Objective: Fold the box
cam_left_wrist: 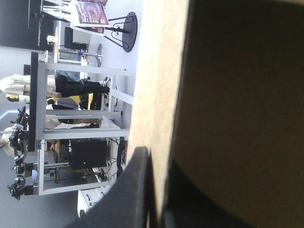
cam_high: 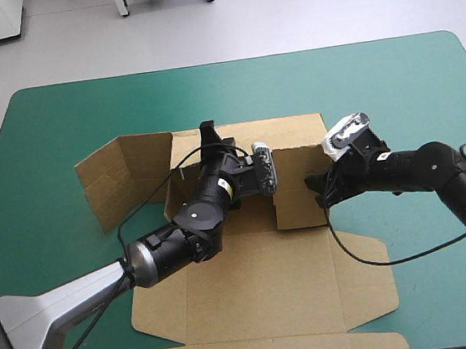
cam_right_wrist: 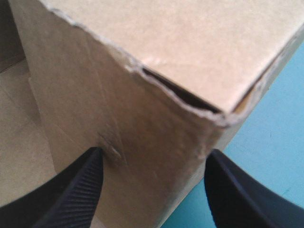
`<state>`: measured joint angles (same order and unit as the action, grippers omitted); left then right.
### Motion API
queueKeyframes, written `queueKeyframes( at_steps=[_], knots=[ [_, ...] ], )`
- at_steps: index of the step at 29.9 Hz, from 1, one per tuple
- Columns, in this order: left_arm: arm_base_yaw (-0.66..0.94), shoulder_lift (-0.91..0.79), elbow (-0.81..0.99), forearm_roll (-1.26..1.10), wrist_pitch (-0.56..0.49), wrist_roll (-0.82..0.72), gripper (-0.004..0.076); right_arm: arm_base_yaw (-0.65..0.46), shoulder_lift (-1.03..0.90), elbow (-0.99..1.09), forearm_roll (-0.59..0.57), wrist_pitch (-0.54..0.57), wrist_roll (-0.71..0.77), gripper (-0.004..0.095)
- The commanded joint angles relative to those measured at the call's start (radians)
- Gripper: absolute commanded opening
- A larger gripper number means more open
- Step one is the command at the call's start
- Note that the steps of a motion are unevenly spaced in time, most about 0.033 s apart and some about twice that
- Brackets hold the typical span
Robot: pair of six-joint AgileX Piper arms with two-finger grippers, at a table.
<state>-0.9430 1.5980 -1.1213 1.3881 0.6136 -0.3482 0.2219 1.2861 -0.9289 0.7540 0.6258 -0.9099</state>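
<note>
Partly raised brown cardboard box (cam_high: 299,167) on teal-green bench (cam_high: 58,118), left jaws clamped on its wall, right jaws apart astride its corner.

The box (cam_high: 260,299) at the table (cam_high: 392,89) middle, left tool (cam_high: 209,135) on its far wall, right tool (cam_high: 314,187) astride its right corner.

No lettering to read.
You find no text, label or number on the plain brown box (cam_high: 264,297) or the teal-green cover (cam_high: 391,81).
</note>
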Motion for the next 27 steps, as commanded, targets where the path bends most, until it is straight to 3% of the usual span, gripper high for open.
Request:
queueKeyframes(
  at_steps=[1,12,21,27],
  knots=[
    [-0.009,-0.027,-0.007,-0.042,0.017,-0.046,-0.0009,0.017,0.000,-0.022,0.010,-0.053,0.016,0.0563],
    [-0.006,-0.063,-0.011,-0.001,0.006,-0.030,-0.0008,0.017,0.023,-0.021,-0.050,-0.041,0.051,0.0563],
    [-0.006,-0.063,-0.011,-0.009,-0.031,-0.030,-0.0008,0.017,0.024,-0.021,0.018,-0.151,0.051,0.0556],
    [-0.006,-0.063,-0.011,-0.005,-0.041,-0.030,-0.0008,0.017,0.054,-0.021,0.077,-0.137,0.046,0.0378]
  ],
)
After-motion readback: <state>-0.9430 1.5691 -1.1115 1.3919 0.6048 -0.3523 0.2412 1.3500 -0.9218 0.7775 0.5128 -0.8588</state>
